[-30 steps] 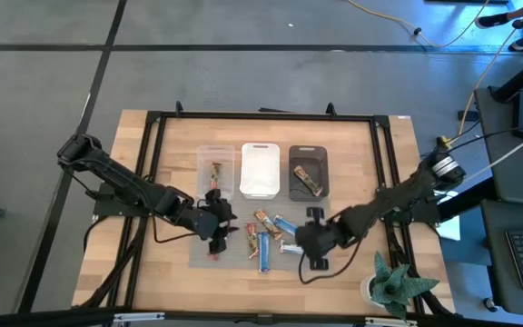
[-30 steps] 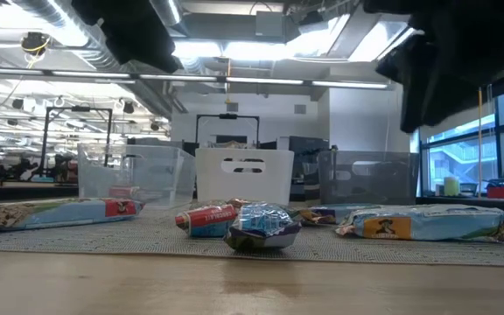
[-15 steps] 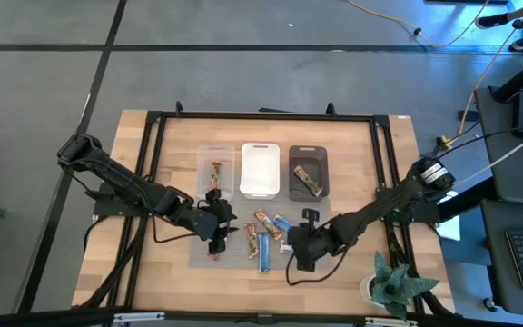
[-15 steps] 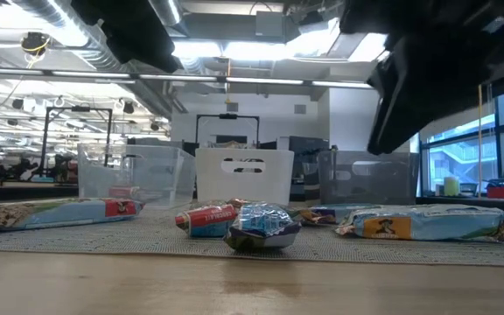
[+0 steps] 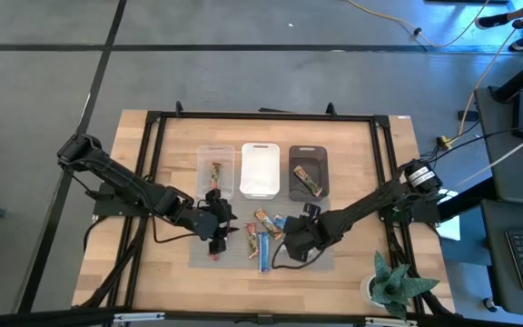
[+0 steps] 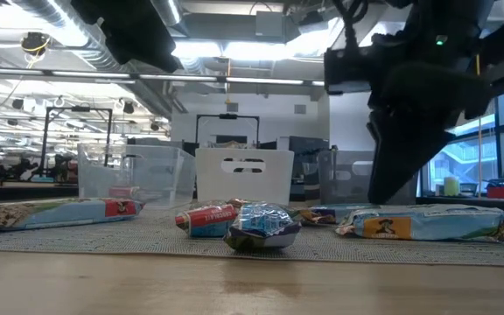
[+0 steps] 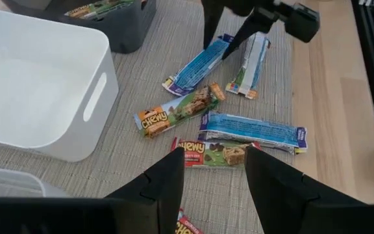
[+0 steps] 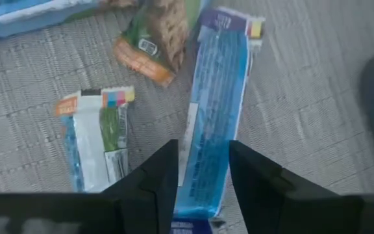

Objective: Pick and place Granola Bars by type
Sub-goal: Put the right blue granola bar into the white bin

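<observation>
Your right tool hung narrow and empty right over the blue bar, fingers straddling its long axis; your left tool waited farther off.

Three bins side by side behind loose bars on mat

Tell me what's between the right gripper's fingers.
In the right wrist view, the open right gripper straddles a blue bar lying on the grey mat; nothing else lies between its fingers.
</observation>
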`<action>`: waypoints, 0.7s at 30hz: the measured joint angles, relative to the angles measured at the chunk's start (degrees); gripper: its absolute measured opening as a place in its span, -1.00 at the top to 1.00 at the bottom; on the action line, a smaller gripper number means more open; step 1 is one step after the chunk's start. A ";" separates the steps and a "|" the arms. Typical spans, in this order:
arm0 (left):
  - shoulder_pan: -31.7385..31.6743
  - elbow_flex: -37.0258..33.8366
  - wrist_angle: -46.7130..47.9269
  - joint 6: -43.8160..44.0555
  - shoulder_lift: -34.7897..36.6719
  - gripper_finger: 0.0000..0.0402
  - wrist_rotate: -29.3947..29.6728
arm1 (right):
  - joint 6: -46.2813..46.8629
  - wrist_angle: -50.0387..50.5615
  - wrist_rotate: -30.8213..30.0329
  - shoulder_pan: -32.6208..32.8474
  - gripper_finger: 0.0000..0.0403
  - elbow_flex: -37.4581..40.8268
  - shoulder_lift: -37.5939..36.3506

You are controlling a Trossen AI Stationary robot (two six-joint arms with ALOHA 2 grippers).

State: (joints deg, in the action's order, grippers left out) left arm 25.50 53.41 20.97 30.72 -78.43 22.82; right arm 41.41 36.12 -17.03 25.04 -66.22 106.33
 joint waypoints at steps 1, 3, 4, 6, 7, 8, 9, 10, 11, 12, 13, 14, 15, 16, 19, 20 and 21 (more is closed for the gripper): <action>0.01 0.00 -0.01 0.00 0.00 0.23 0.02 | 0.32 0.04 0.83 -0.18 0.31 0.00 0.04; 0.00 0.00 0.00 0.00 0.00 0.23 0.01 | 0.31 -0.28 2.52 -0.23 0.31 0.00 0.02; 0.00 0.00 0.00 0.00 0.00 0.23 0.02 | 0.32 -0.37 3.20 -0.20 0.31 0.00 0.02; 0.00 0.00 -0.02 0.00 0.00 0.23 0.05 | 0.32 -0.38 3.49 -0.18 0.31 0.00 0.02; 0.00 0.00 0.00 0.00 0.00 0.23 0.12 | 0.32 -0.40 3.56 -0.18 0.31 0.00 0.02; 0.00 0.00 -0.02 0.00 0.00 0.23 0.18 | 0.33 -0.40 3.58 -0.18 0.31 0.00 0.02; 0.00 0.00 -0.03 0.00 0.00 0.23 0.19 | 0.40 -0.40 3.55 -0.20 0.31 0.00 0.02; 0.00 0.00 -0.01 0.00 0.00 0.23 0.19 | 0.61 -0.40 3.23 -0.20 0.31 0.00 0.02; 0.00 0.00 -0.02 0.00 0.00 0.23 0.19 | 1.00 -0.37 2.53 -0.20 0.31 0.00 0.02; 0.01 0.00 -0.02 0.00 0.00 0.23 0.21 | 1.45 -0.31 1.85 -0.25 0.31 0.00 0.02; 0.00 0.00 -0.02 0.00 0.00 0.23 0.21 | 1.63 -0.27 1.77 -0.27 0.31 0.00 0.02; 0.00 0.00 -0.02 0.00 0.00 0.23 0.21 | 1.66 -0.26 1.71 -0.31 0.31 0.00 0.02; 0.00 0.00 -0.02 0.00 0.00 0.23 0.21 | 1.66 -0.26 1.68 -0.42 0.31 0.00 0.02; 0.00 0.00 -0.03 0.00 0.00 0.23 0.21 | 1.68 -0.25 1.66 -0.46 0.31 0.00 0.02; 0.01 0.00 -0.02 0.00 0.00 0.23 0.21 | 1.66 -0.20 1.69 -0.49 0.31 0.02 0.02; 0.00 0.00 -0.02 0.00 0.00 0.23 0.21 | 1.66 -0.14 1.83 -0.49 0.30 0.02 0.02; 0.01 0.00 -0.02 0.00 0.00 0.23 0.22 | 1.67 -0.10 1.92 -0.49 0.29 0.02 0.02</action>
State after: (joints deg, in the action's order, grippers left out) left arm 25.51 53.41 20.95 30.72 -78.43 23.04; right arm 43.08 36.02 -15.11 24.56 -66.19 106.34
